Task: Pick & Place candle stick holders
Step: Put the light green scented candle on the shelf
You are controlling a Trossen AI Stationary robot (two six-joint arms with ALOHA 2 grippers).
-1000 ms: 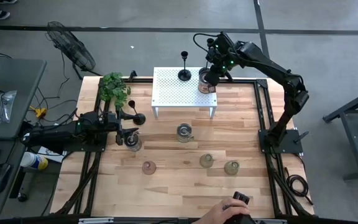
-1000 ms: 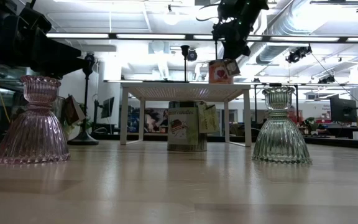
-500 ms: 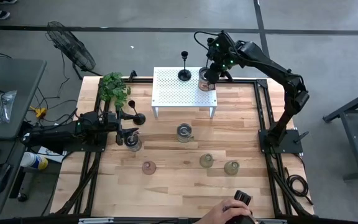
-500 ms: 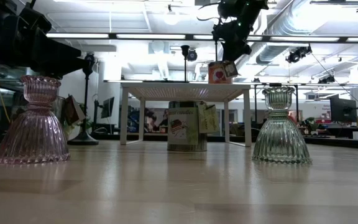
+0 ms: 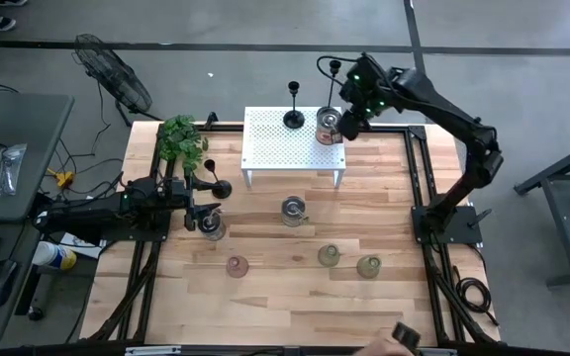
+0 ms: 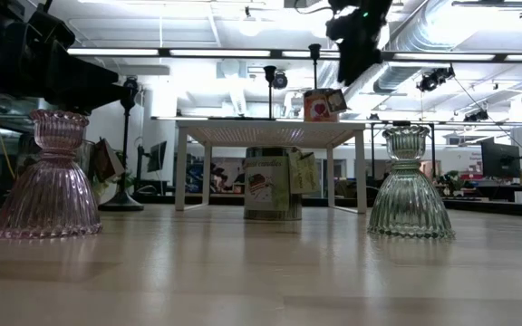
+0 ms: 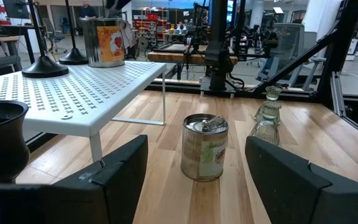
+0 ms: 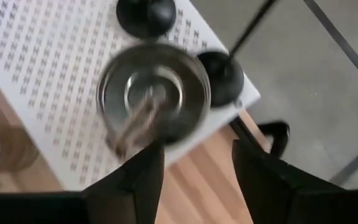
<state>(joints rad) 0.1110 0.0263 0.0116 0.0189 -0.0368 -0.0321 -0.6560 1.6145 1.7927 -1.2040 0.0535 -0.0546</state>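
Note:
Two tall black candlesticks stand by their round bases on the white perforated shelf (image 5: 265, 148): one (image 5: 293, 107) at its far middle, one (image 8: 221, 74) at its far right corner, which also shows in the low view (image 6: 314, 68). A third (image 5: 218, 184) stands on the table by my left gripper (image 5: 201, 210), which is open and empty. My right gripper (image 5: 350, 121) is open and empty above the shelf's right end, over a tin can (image 8: 154, 93). Squat glass holders stand on the table: one pinkish (image 5: 237, 265), two greenish (image 5: 329, 255) (image 5: 369, 265).
A second tin can (image 5: 294, 210) stands mid-table in front of the shelf, straight ahead of my left gripper (image 7: 196, 163). A green leafy plant (image 5: 181, 138) is at the far left. A person's hand (image 5: 404, 336) shows at the near edge.
My right gripper has gone up and toward the table's right edge, away from the candlestick at the shelf's far right corner, which now stands free. The person's hand at the near edge has drawn back.

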